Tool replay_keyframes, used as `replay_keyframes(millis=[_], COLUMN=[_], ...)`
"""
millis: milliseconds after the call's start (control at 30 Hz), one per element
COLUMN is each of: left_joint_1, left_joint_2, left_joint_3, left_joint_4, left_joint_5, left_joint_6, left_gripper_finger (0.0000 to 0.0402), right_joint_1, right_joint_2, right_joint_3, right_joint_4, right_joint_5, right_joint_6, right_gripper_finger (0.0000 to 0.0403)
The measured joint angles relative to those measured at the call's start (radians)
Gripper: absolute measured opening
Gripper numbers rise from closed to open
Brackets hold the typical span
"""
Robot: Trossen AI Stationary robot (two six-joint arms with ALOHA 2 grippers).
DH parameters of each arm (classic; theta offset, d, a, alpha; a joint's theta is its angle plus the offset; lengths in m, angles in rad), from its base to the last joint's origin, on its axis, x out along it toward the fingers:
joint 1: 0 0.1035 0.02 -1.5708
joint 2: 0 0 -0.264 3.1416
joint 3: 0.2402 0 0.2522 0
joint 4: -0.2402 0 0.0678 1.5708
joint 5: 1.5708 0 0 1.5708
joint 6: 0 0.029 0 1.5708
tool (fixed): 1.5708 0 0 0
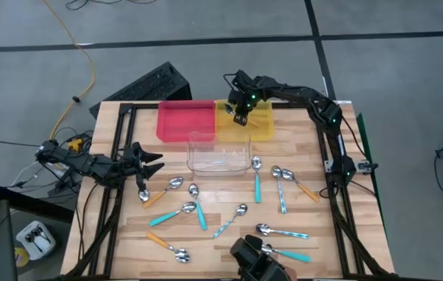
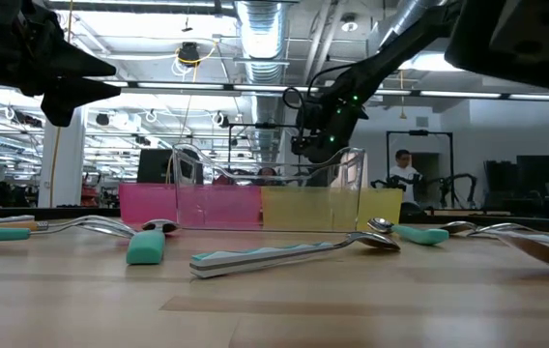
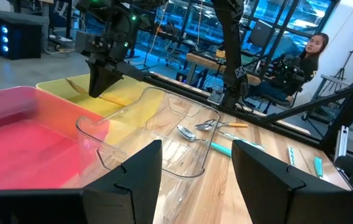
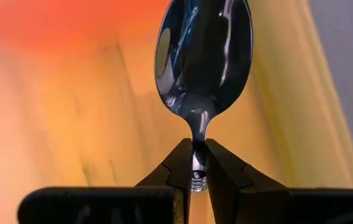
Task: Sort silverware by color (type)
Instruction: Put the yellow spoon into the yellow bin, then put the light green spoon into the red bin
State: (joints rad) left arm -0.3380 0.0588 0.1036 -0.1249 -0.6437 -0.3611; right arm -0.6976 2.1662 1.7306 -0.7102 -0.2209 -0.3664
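Note:
My right gripper [image 1: 241,115] hangs over the yellow tray [image 1: 262,129] at the table's far side, shut on a spoon [image 4: 202,59] whose shiny bowl points ahead of the fingers into the tray. Its orange handle shows past the gripper. My left gripper [image 3: 195,180] waits open at the table's left side [image 1: 150,160], level and facing the trays, with nothing between its fingers. Several spoons with teal, orange or pale blue handles lie flat on the wooden table, among them a teal one [image 1: 257,186] and an orange one [image 1: 156,198]. My right gripper pinches the spoon's thin metal neck [image 4: 197,138], just behind the bowl, between its two fingertips [image 4: 179,163]. The fingers slant steeply down from above. The bowl sticks out past the fingertips toward the yellow tray's floor; whether it touches the floor, I cannot tell.
A red tray [image 1: 184,121] stands left of the yellow one, and a clear tray [image 1: 218,153] sits just in front of both. A dark camera mount [image 1: 254,259] stands at the near edge. People sit in the room behind the table [image 3: 310,53].

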Motion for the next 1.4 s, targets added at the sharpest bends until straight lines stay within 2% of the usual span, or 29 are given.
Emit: replay_keyframes(millis=[367, 733, 1067, 1200, 1400], left_joint_1=[0.0, 0.0, 0.0, 0.0, 0.0], left_joint_2=[0.0, 0.0, 0.0, 0.0, 0.0], left_joint_3=[0.0, 0.0, 0.0, 0.0, 0.0], left_joint_4=[-0.001, -0.002, -0.001, -0.001, 0.0], left_joint_5=[0.0, 0.0, 0.0, 0.0, 0.001], left_joint_6=[0.0, 0.0, 0.0, 0.0, 0.0], left_gripper_finger=[0.0181, 0.0181, 0.0181, 0.0181, 0.0181], right_joint_1=[-0.001, -0.005, -0.003, -0.003, -0.003], right_joint_2=[0.0, 0.0, -0.003, -0.012, -0.012], right_joint_3=[0.0, 0.0, 0.0, 0.031, 0.17], right_joint_4=[-0.004, -0.014, -0.03, -0.097, -0.343], right_joint_5=[-0.015, -0.015, -0.015, -0.013, -0.011], right_joint_6=[0.002, -0.001, 0.002, 0.002, -0.033], right_gripper_finger=[0.0067, 0.0107, 0.0113, 0.0114, 0.0114])
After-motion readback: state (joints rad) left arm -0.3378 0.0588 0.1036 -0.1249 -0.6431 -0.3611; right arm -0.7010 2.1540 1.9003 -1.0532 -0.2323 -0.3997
